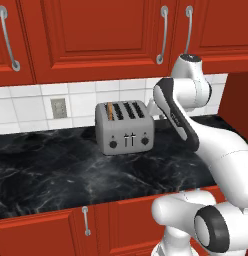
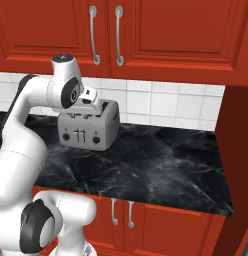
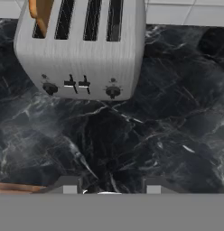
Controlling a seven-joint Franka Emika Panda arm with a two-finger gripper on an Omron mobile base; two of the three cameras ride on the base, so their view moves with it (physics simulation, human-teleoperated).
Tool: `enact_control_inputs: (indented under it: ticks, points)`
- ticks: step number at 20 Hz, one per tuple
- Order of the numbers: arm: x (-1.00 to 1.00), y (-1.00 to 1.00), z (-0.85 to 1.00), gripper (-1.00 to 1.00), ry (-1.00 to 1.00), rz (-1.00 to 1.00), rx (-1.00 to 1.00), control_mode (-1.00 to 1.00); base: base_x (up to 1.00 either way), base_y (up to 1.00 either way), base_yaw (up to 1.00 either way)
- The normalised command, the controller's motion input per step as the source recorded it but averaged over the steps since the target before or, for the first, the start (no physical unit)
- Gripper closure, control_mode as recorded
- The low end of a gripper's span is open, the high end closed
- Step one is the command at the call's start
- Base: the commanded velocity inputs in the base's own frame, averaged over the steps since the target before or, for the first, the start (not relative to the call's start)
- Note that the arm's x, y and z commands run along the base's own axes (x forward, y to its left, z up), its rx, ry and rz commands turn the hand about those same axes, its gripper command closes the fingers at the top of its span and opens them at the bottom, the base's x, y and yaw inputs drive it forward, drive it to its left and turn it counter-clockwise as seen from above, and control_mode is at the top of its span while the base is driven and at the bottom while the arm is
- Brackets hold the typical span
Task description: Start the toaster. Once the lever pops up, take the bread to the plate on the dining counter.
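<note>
— Where's the claw right now?

— Up above the tabletop, in front of the toaster and looking down its face. In the hand view its two grey fingertips rise at the bottom edge with a clear gap between them and bare marble behind. Partly parted, nothing held, nothing touched.

— And the arm?

— In the left base view the white arm rises from the lower right, folds at a dark elbow joint and reaches over to the toaster's right side. In the right base view the wrist sits in front of the toaster's upper left corner; I cannot make out the fingers there.

— The toaster itself?

— Boxy, brushed grey metal, four dark slots on top, two black knobs and two thin sliders on the front. It stands on the tabletop close to the tiled wall.

— The bread?

— A tan-brown slice standing upright in the leftmost slot, its top poking out.

— Surroundings?

— Black marble with white veins, white square tiles behind, glossy red cabinets with curved metal handles above and below.
</note>
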Motion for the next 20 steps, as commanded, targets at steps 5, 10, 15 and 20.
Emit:
enact_control_inputs:
  ticks: [5, 10, 15, 20]
  points:
    - [0.00, 0.10, -0.20, -1.00, 0.00, 0.00, 0.00, -1.00, 0.00, 0.00, 0.00]
    - [0.00, 0.36, -0.28, -1.00, 0.00, 0.00, 0.00, -1.00, 0.00, 0.00, 0.00]
    - [0.00, 0.47, -0.20, -1.00, 0.00, 0.00, 0.00, -1.00, 0.00, 0.00, 0.00]
    - [0.00, 0.38, -0.18, -1.00, 0.00, 0.00, 0.00, -1.00, 0.00, 0.00, 0.00]
